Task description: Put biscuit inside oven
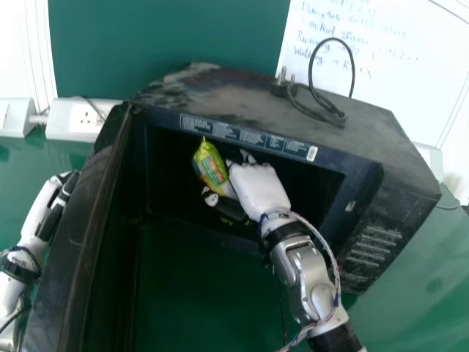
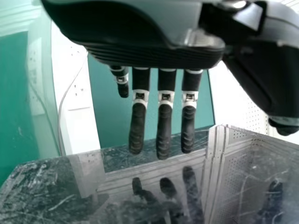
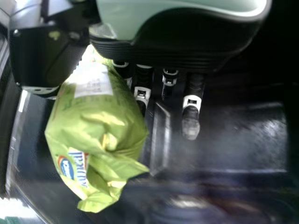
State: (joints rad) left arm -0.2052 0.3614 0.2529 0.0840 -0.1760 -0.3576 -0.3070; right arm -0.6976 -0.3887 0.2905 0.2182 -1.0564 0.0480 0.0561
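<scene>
Right hand (image 1: 259, 192) gripping, left hand (image 1: 41, 208) straight-fingered

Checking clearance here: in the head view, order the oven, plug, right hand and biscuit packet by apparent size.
Largest to smallest, as they look:
1. Oven
2. Right hand
3. Biscuit packet, its visible part
4. Plug

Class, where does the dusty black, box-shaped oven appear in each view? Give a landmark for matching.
Head view: the oven is central, the white-backed right hand at its opening.
Left wrist view: its glossy dark door reflects the left hand's black fingers.
Right wrist view: its dark interior lies behind the right hand.
Landmark: the shiny green biscuit packet links head and right wrist; the flat green wall panel, head and left wrist.
</scene>
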